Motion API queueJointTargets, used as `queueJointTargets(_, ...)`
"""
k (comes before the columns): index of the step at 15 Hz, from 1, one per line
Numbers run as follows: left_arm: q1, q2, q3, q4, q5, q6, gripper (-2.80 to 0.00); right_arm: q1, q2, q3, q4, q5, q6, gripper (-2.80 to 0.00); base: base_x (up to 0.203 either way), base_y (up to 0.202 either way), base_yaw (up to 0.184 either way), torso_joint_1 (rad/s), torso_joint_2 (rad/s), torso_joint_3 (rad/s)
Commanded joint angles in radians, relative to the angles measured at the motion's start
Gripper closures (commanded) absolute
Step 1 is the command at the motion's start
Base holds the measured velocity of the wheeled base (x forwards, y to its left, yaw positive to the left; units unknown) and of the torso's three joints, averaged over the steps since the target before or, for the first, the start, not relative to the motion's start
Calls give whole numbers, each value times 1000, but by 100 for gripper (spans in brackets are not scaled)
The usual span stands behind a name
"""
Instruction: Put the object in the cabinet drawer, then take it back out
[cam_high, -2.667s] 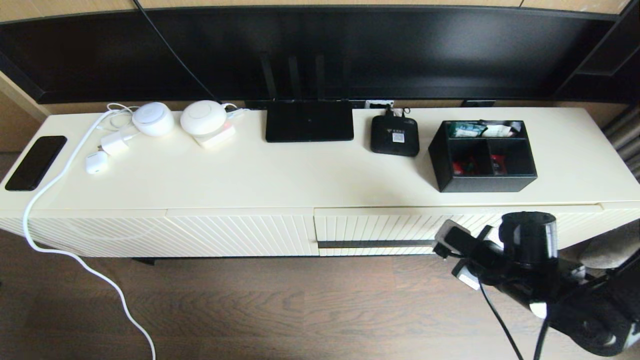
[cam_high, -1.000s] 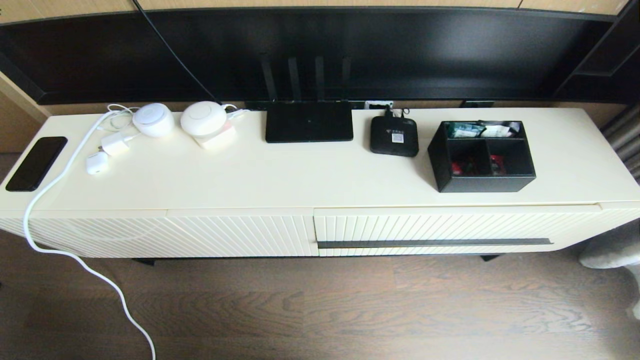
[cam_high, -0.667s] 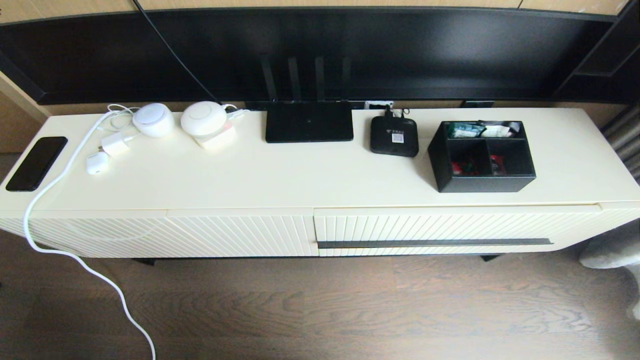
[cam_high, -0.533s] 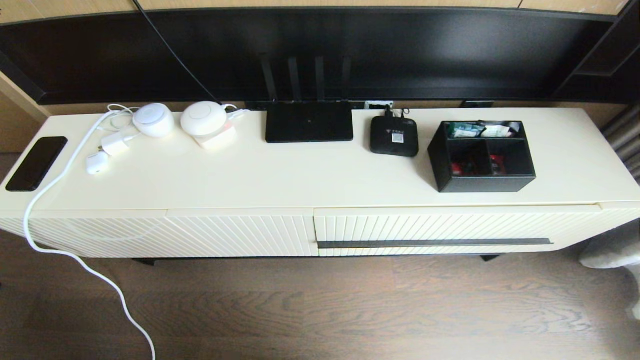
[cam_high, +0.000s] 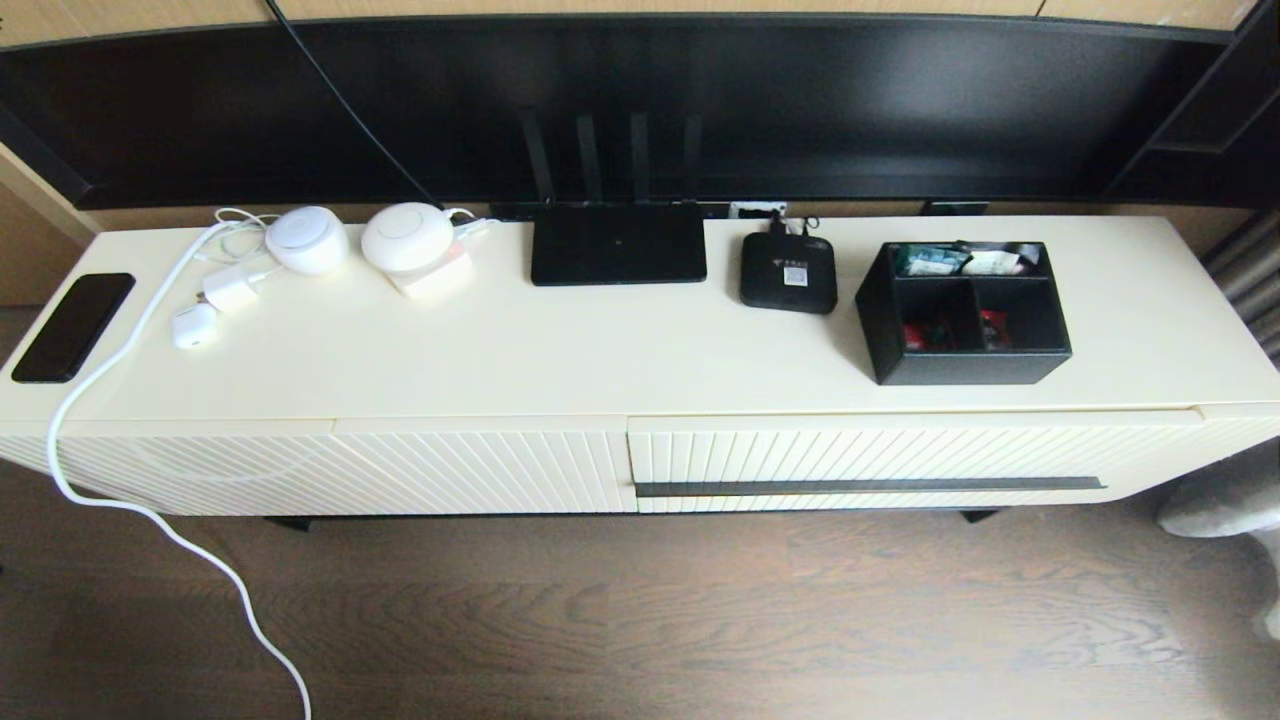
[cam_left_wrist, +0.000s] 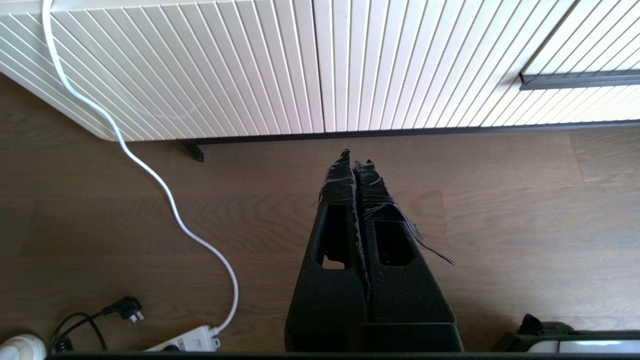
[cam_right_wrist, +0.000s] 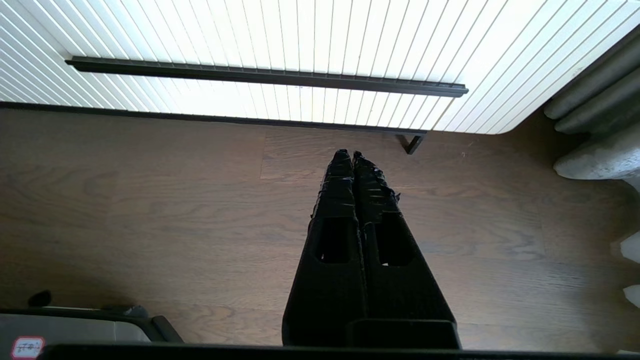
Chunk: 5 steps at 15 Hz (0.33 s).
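- The black organiser box (cam_high: 965, 312) stood on the cream worktop (cam_high: 600, 350) of the long low cabinet, toward its right end and back from the front edge.
- Its long compartment, on the far side, held pale and green packets; red packets showed in the two square compartments nearer the front.
- Just to the left of the box lay a small flat black device (cam_high: 789, 273), apart from it, and further left a flat black router (cam_high: 618, 243) with four upright antennas.
- The cabinet drawer (cam_high: 900, 455) sat directly below the box, fully closed, its ribbed front flush with the ribbed panel (cam_high: 340, 465) beside it and its dark handle bar (cam_high: 868, 486) running along the lower part.
- At the left end of the worktop lay a dark phone (cam_high: 72, 326), two white round devices (cam_high: 306, 239), a white charger and a white cable (cam_high: 150, 510) that trailed down onto the wooden floor.
- Neither arm appeared in the head view.
- The left pincer (cam_left_wrist: 356, 159) hung low over the floor in front of the cabinet base, its two fingers pressed together and holding nothing.
- The right pincer (cam_right_wrist: 350, 156) hung likewise above the floor before the drawer front, below the handle bar, fingers closed tight and empty.
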Motion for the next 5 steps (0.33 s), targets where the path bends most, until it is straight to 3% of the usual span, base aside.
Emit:
queueJointTargets(1, 0, 0, -1, 0, 0, 0, 0, 0, 2, 0, 0, 0, 5, 0, 0, 0, 0, 0, 0, 0)
queueJointTargets(5, 0, 0, -1, 0, 0, 0, 0, 0, 2, -2, 0, 0, 5, 0, 0, 0, 0, 0, 0, 0)
